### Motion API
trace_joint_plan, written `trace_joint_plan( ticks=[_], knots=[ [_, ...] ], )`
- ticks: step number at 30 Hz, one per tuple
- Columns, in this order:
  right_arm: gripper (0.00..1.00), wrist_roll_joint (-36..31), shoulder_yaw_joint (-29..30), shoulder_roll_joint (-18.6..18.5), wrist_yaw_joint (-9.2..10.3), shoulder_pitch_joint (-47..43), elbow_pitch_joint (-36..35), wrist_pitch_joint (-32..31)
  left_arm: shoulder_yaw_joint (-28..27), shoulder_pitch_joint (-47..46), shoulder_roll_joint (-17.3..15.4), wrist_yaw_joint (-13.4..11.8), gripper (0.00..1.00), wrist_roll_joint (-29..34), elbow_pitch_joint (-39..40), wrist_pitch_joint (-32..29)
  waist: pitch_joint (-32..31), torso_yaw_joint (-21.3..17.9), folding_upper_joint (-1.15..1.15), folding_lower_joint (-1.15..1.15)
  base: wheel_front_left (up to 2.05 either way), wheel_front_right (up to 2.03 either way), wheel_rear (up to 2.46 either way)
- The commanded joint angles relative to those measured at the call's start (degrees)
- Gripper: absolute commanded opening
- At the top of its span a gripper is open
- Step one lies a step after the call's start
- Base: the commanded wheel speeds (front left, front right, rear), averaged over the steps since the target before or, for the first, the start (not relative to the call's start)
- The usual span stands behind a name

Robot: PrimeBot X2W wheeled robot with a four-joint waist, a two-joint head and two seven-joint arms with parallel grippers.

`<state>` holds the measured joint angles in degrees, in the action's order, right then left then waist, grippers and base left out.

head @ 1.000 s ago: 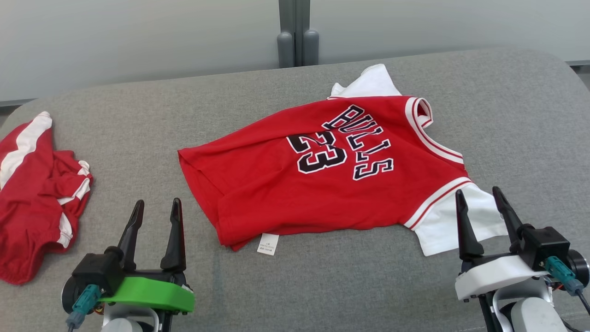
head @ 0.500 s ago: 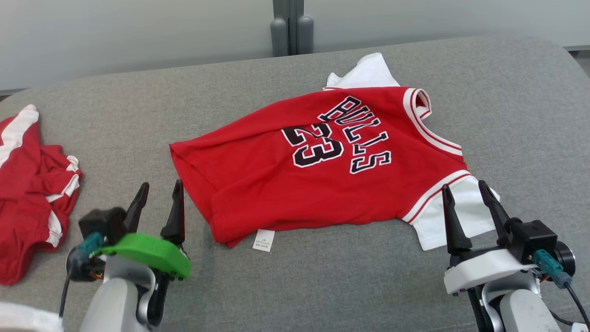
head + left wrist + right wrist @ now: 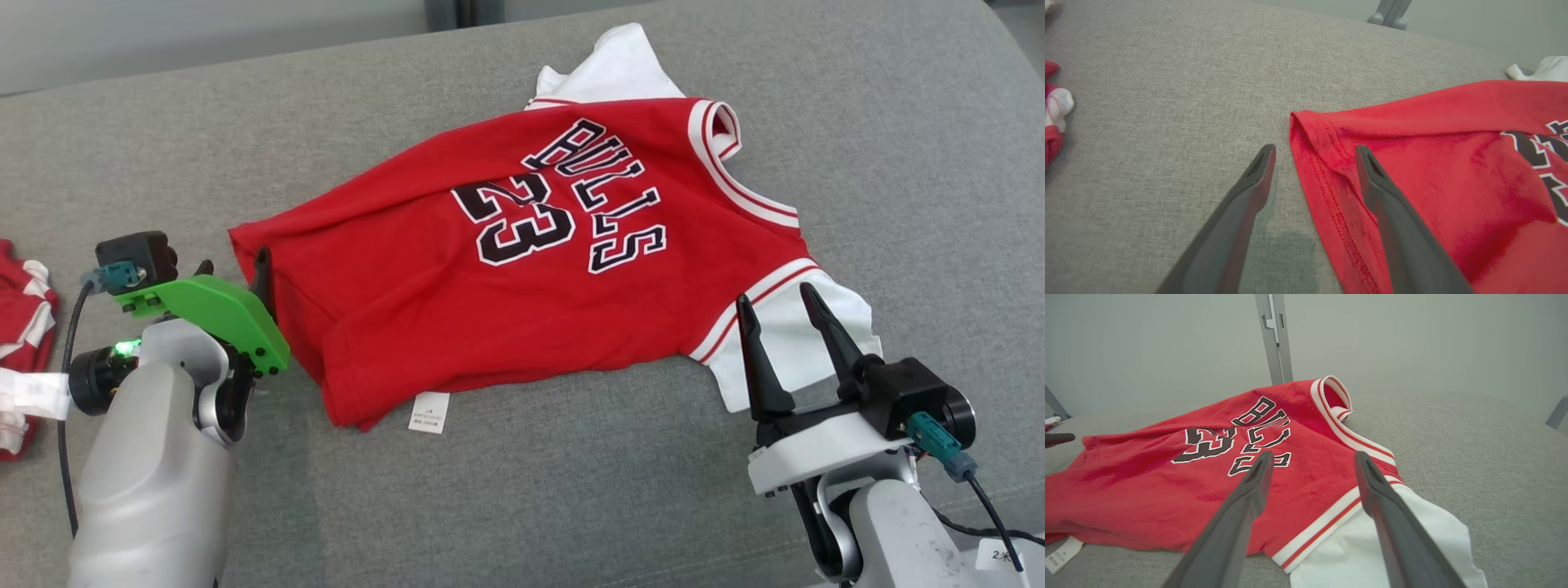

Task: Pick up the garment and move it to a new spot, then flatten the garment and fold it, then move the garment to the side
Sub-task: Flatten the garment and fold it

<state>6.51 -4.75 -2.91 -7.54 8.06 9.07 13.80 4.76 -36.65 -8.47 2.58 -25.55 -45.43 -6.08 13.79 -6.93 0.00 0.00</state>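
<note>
Listed left to right across your head view.

1. Second garment [image 3: 20, 343], red with white stripes. It is bunched at the far left edge of the grey cushion [image 3: 571, 490], well apart from the jersey.

2. Left gripper [image 3: 233, 261]. Jaws are spread wide and nothing is held. In your left wrist view one finger [image 3: 1396, 220] lies over the red cloth just inside the hem [image 3: 1312, 179], and the other lies over bare cushion, so the hem edge runs between them. You cannot tell whether the tips touch.

3. Jersey [image 3: 506, 302], the task item. It lies mid-cushion, between your two grippers.
   - Orientation: the long axis runs diagonally, with the hem at lower left and the collar [image 3: 718, 131] at upper right. The neck points to the robot's right and away from it.
   - Lie: printed side up and mostly flat, with soft ridges and a fold showing at the hem corner.
   - Markings: red body, with "BULLS" [image 3: 604, 196] and "23" [image 3: 514, 220] in black outlined white, reading sideways on to you.
   - Trim and sleeves: striped trim [image 3: 788, 286] in white and red at neck and armholes. The sleeves are white, one far [image 3: 620, 65] and one near [image 3: 788, 351].
   - Label: a white label [image 3: 429, 411] pokes out from under the near edge.

4. Right gripper [image 3: 775, 294]. Jaws are wide apart and nothing is held. The tips are over the near sleeve, beside the striped armhole trim.
</note>
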Motion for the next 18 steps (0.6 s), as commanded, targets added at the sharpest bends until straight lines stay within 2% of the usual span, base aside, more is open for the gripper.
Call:
trace_joint_plan(
  ticks=[1, 10, 14, 15, 16, 18],
  knots=[
    [1.0, 0.33, -0.38, -0.02, 0.1, 1.06, 0.2, 0.41, -0.15, -1.52, -0.76, -0.6, 1.0, 0.15, -1.01, -0.21, 2.9, -2.4, 0.0, 0.0, 0.0, 0.0, 0.0],
    [1.0, 1.19, -2.3, 0.01, 0.1, 2.57, 0.36, 1.09, 0.01, -6.17, -1.99, -3.03, 1.0, 0.56, -8.45, -1.56, 5.32, -3.74, 0.0, 0.0, 0.0, 0.0, 0.0],
    [1.0, 1.37, -2.74, 0.01, 0.1, 2.98, 0.65, 1.24, 0.86, -6.85, -1.54, -2.32, 1.0, 0.7, -10.4, -1.41, 5.57, -4.06, 0.0, 0.0, 0.0, 0.0, 0.0],
    [1.0, 1.35, -2.77, 0.0, 0.1, 3.02, 0.69, 1.28, 1.18, -6.94, -1.48, -1.93, 0.12, 0.84, -10.66, -1.1, 5.57, -4.12, 0.0, 0.0, 0.0, 0.0, 0.0],
    [1.0, 1.25, -2.77, 0.01, 0.1, 3.04, 0.69, 1.32, 1.55, -6.98, -1.4, -1.49, 0.0, 1.05, -10.72, -0.63, 5.56, -4.15, 0.0, 0.0, 0.0, 0.0, 0.0],
    [1.0, 1.02, -2.66, 0.01, 0.1, 2.92, 0.63, 1.38, 1.79, -7.31, -1.32, -0.74, 0.0, 0.87, -10.9, 0.52, 5.5, -4.12, 0.0, 0.0, 0.0, 0.0, 0.0]
  ],
)
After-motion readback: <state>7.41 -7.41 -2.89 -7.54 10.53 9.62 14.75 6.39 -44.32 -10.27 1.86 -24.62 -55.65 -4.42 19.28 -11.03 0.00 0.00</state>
